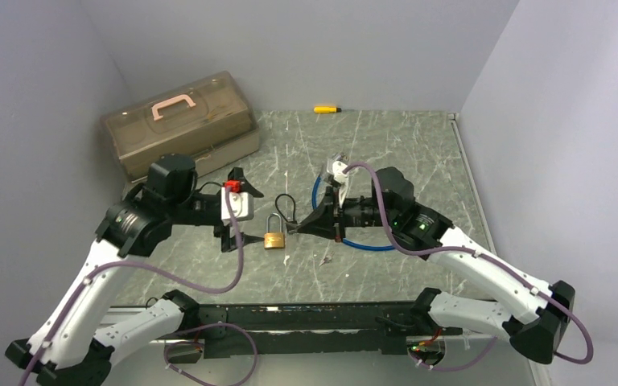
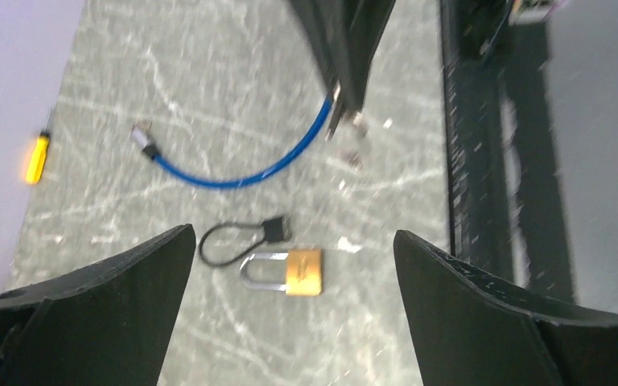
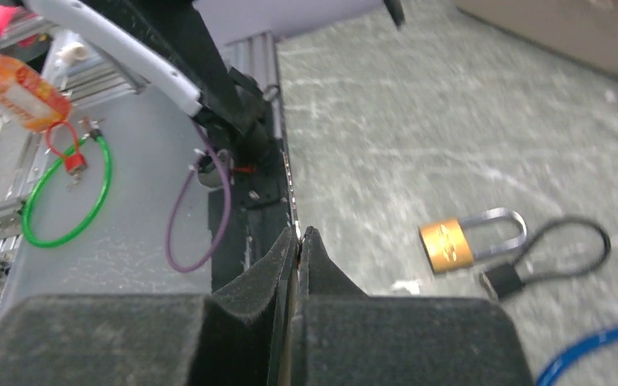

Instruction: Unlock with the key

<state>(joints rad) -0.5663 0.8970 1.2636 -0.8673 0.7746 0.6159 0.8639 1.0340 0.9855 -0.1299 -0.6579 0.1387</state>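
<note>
The right gripper (image 1: 299,232) is clenched tight. Its black fingers meet at the tips, and in the left wrist view a thin sliver of metal juts from between them, apparently the key (image 2: 335,122), though blur hides its shape. The left gripper (image 1: 240,207) is spread wide and grasps nothing, and its wrist view shows both fingers (image 2: 121,297) far apart with only empty air between them. The padlock (image 1: 273,239) lies flat on the grey marbled table between the two grippers. It has a brass body, and its silver shackle looks closed. The clenched tips hang near the padlock's right side, but the right wrist view shows them apart from it. A black cable loop (image 1: 284,205) lies just beside the shackle (whether it touches cannot be told). A blue cable (image 1: 366,244) curves under the right arm. Further back sit a yellow screwdriver (image 1: 327,108) by the wall and a brown translucent toolbox (image 1: 181,125) at the rear left.
</note>
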